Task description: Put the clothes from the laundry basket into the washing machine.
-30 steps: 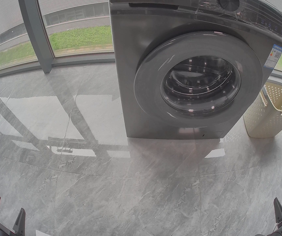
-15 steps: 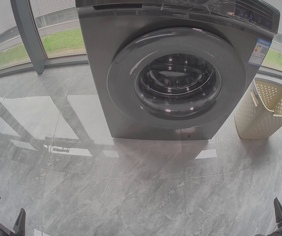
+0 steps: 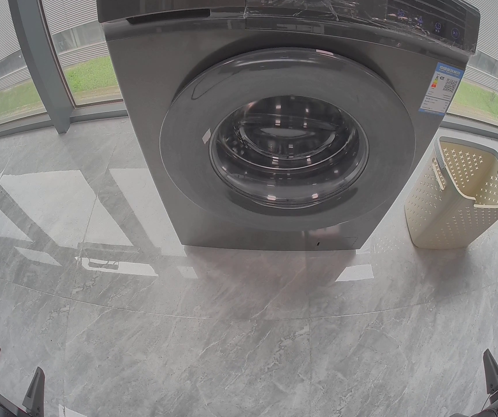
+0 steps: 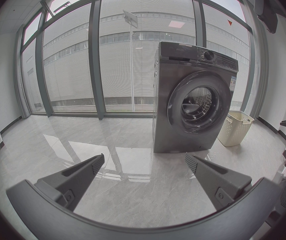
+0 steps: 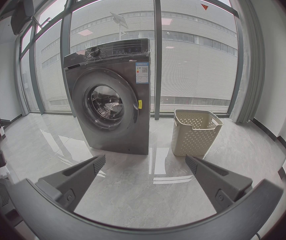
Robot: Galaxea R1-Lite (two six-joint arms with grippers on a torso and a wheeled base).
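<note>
glossy grey floor (image 3: pixel 202 348) | glass window wall (image 4: pixel 69 60) | grass (image 3: pixel 89 76) outside

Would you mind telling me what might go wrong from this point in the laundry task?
The grey washing machine's round glass door is shut, so loading would fail unless it is opened first. The cream perforated plastic laundry basket stands close beside the machine, so a reach for the door might knock it.
</note>
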